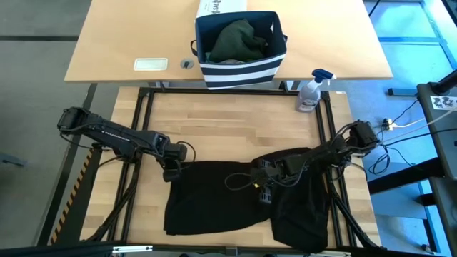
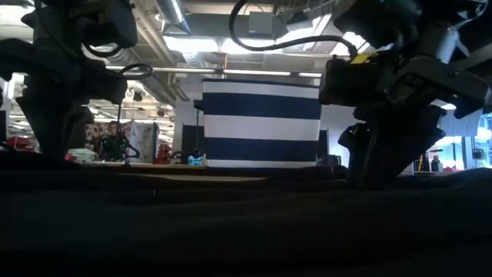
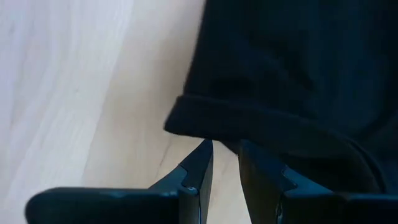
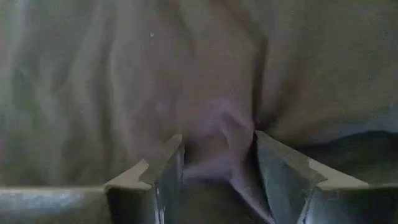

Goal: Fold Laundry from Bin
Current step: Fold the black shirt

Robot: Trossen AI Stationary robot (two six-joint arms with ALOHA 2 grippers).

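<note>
Black garment (image 1: 214, 196) spread on the counter (image 1: 221, 128). Left tool (image 3: 225, 163) is just short of its hemmed corner; right tool (image 4: 217, 155) is open around a fold. Bin (image 1: 241, 71) holds green laundry (image 1: 235, 39).

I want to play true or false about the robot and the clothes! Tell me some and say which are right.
1. A black garment lies spread on the wooden table. True.
2. The striped bin is empty. False: dark green laundry sits inside it.
3. The right gripper has a fold of cloth between its fingers. True.
4. The left gripper is reaching into the bin. False: it is at the black garment's corner.
5. A spray bottle stands near the bin. True.
</note>
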